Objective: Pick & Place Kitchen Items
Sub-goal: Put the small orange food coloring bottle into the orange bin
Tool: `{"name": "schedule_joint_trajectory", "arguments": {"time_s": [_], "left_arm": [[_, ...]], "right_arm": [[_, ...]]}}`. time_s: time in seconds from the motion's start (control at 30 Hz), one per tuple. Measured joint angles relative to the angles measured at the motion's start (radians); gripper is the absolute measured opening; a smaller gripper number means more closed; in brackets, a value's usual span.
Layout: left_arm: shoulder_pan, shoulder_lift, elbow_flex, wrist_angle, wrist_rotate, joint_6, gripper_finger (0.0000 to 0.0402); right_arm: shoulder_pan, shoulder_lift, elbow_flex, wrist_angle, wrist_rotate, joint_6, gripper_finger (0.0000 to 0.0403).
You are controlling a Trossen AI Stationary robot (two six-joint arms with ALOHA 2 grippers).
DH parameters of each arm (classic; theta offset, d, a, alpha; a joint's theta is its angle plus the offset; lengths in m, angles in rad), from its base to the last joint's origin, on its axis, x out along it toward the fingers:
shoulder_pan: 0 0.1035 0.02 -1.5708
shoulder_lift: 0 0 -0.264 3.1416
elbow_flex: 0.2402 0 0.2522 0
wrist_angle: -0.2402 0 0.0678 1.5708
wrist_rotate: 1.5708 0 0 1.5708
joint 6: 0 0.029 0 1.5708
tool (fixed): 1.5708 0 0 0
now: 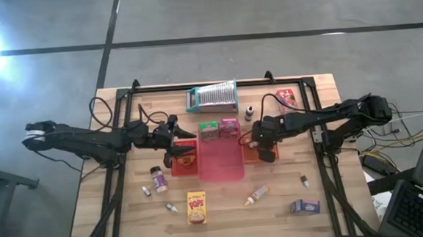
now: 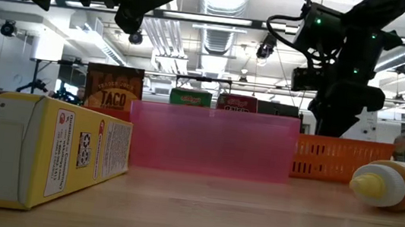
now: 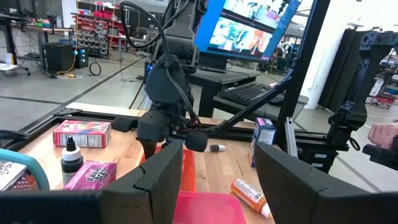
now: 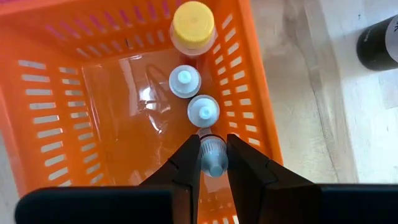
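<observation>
My right gripper point(image 4: 212, 163) points steeply down into the orange basket point(image 4: 68, 124) and is shut on a tiny bottle point(image 4: 212, 152). On the basket's floor stand a yellow-capped jar point(image 4: 193, 25) and two tiny pale-blue-capped bottles point(image 4: 185, 81) in a row. In the high view the basket point(image 1: 252, 158) sits right of the pink tray point(image 1: 221, 162), with my right gripper point(image 1: 260, 136) above it. My left gripper point(image 1: 174, 139) hangs level and open above the red basket left of the tray, holding nothing. A brown packet point(image 1: 185, 160) lies below it. My right gripper pinches the tiny bottle between its two fingers, on the sides just under the pale blue cap point(image 4: 214, 165). The fingers come from above, pointing steeply down. The bottle stands cap up inside the basket; whether its base touches the floor is hidden.
On the table lie a yellow box point(image 1: 196, 208), a squeeze bottle point(image 1: 257, 195), a blue-purple box point(image 1: 305, 207), a spice jar point(image 1: 158, 179), green point(image 1: 210, 129) and pink point(image 1: 230, 127) boxes, a red box point(image 1: 286, 98), a dark bottle point(image 1: 249, 114) and a ribbed metal piece point(image 1: 212, 96).
</observation>
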Motion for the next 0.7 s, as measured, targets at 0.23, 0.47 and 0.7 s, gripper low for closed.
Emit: {"name": "schedule_joint_trajectory", "arguments": {"time_s": [0.23,0.47,0.7], "left_arm": [[0.0,0.0,0.0,0.0,0.0,-0.002,0.0204],[0.0,0.0,0.0,0.0,0.0,-0.003,0.0204],[0.0,0.0,0.0,0.0,0.0,-0.003,0.0204]], "right_arm": [[0.0,0.0,-0.011,0.002,-0.005,0.0,0.0055],[0.0,0.0,-0.024,0.023,-0.005,0.003,0.0065],[0.0,0.0,-0.023,0.022,-0.008,0.005,0.0094]]}}
